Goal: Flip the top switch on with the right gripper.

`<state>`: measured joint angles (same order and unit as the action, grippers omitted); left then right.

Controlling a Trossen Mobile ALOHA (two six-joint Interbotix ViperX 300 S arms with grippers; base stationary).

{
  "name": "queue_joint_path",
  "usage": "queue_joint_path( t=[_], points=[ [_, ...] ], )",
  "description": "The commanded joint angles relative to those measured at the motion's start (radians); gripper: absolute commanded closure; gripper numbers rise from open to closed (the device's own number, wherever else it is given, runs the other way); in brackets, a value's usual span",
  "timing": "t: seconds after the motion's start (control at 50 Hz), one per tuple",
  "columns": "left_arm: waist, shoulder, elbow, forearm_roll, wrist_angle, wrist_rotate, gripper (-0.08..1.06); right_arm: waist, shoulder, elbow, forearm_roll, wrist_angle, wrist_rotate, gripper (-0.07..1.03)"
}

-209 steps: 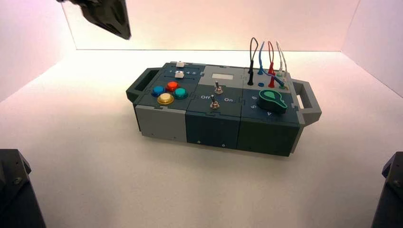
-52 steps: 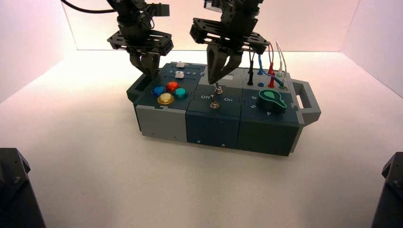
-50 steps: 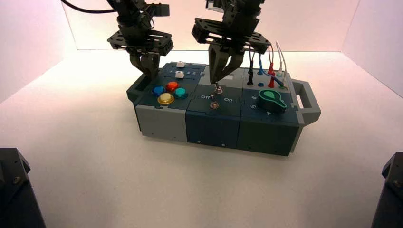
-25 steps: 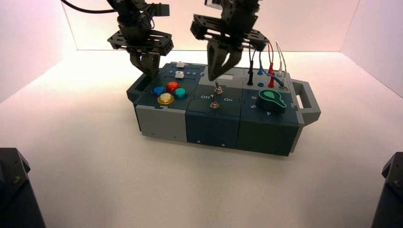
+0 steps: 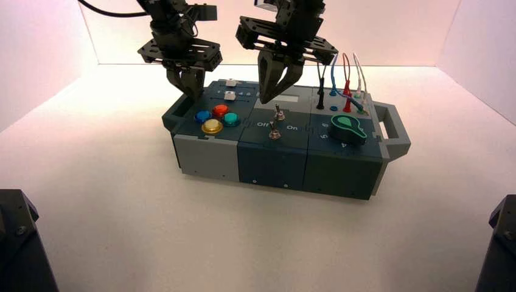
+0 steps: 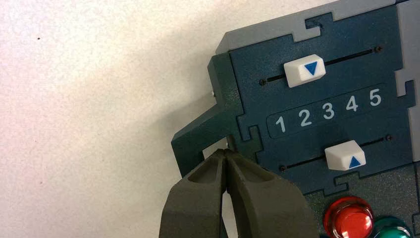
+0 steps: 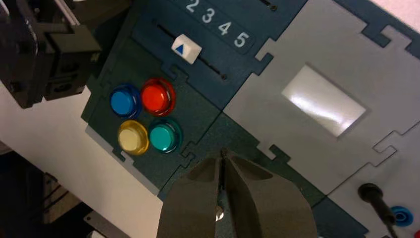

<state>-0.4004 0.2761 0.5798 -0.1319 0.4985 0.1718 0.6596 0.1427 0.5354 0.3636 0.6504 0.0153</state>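
The top switch [image 5: 278, 112], a small metal toggle, stands in the box's middle section behind the bottom switch [image 5: 275, 132]. My right gripper [image 5: 266, 99] hangs shut just above the box, a little left of and behind the top switch, not touching it. In the right wrist view its fingertips [image 7: 223, 154] meet, and a shiny lever tip [image 7: 219, 213] shows through the slit between the fingers. My left gripper [image 5: 193, 91] is shut with nothing held, over the box's left handle [image 6: 198, 136] beside the sliders.
The box [image 5: 207, 155] carries two white sliders [image 6: 304, 70], four coloured buttons [image 7: 157, 96], a pale display window [image 7: 323, 99], a green knob [image 5: 348, 127] and plugged wires [image 5: 347, 76]. "Off" and "On" flank the bottom switch. Handles stick out at both ends.
My right gripper has drifted slightly left and is shut. The left gripper has not moved.
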Motion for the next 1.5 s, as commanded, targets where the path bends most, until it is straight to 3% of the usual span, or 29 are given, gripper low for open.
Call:
queue_joint_path(
  t=[0.02,1.04,1.32,1.5],
  points=[
    [0.035,0.103,0.017,0.021,-0.002,0.029,1.01,0.008,-0.018,0.0,0.006,0.002,0.002,0.99],
    [0.04,0.124,0.017,0.023,-0.002,0.035,1.01,-0.046,-0.021,0.031,-0.006,0.002,0.003,0.99],
    [0.046,0.13,0.018,0.023,-0.002,0.037,1.01,-0.109,-0.023,0.1,-0.029,-0.003,0.002,0.99],
    [0.049,0.137,0.012,0.023,-0.003,0.037,1.01,-0.106,-0.026,0.095,-0.029,-0.006,0.002,0.99]
  ],
)
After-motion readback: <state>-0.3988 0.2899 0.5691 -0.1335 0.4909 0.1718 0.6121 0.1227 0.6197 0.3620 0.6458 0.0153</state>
